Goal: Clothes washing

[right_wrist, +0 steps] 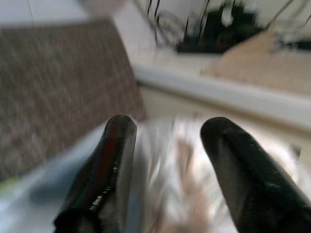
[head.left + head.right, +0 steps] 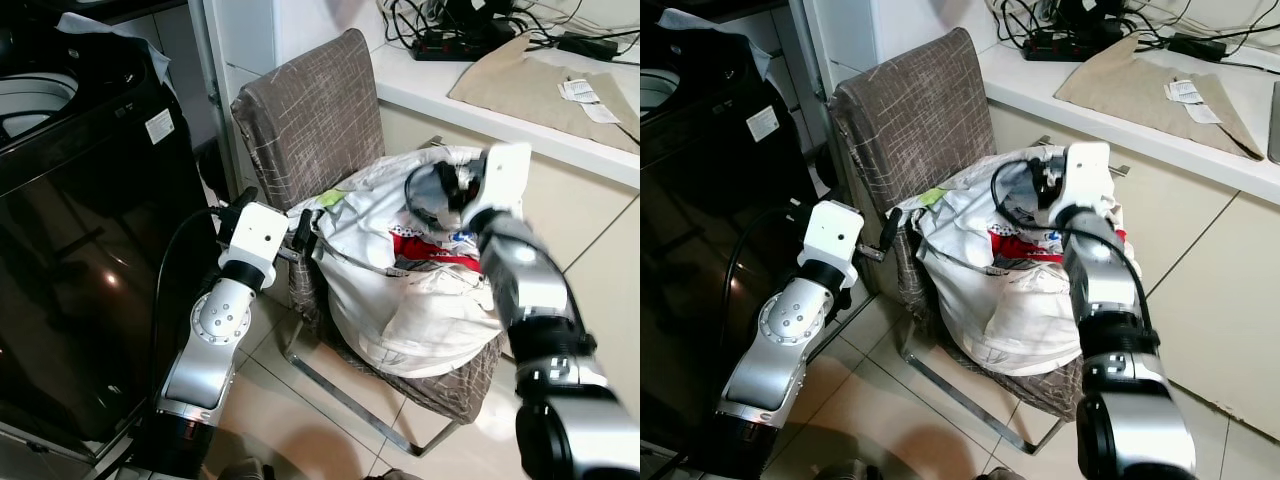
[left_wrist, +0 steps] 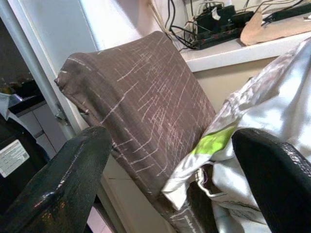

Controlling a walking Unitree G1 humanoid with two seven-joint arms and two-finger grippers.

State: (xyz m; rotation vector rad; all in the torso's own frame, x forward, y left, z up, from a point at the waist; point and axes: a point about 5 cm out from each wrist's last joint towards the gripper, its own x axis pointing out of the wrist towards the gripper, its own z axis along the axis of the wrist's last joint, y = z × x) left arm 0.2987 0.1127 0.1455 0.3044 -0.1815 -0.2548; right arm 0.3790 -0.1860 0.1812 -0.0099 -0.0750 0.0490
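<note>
A big white bundle of clothes (image 2: 400, 300) sits on the seat of a brown fabric chair (image 2: 310, 110), with a red garment (image 2: 432, 262) showing near its top. My left gripper (image 2: 280, 215) is open at the bundle's left edge, by the chair back. In the left wrist view its fingers (image 3: 63, 179) stand wide apart, with white cloth carrying a green patch (image 3: 214, 141) between them. My right gripper (image 2: 440, 190) is open just over the top of the bundle. The right wrist view is blurred and shows its fingers (image 1: 109, 165) above pale cloth.
A black washing machine (image 2: 70, 220) stands at the left, close to my left arm. Behind the chair runs a white counter (image 2: 480, 100) with a power strip and cables (image 2: 460, 40) and a tan cloth (image 2: 530, 80). Tiled floor (image 2: 300, 420) lies below.
</note>
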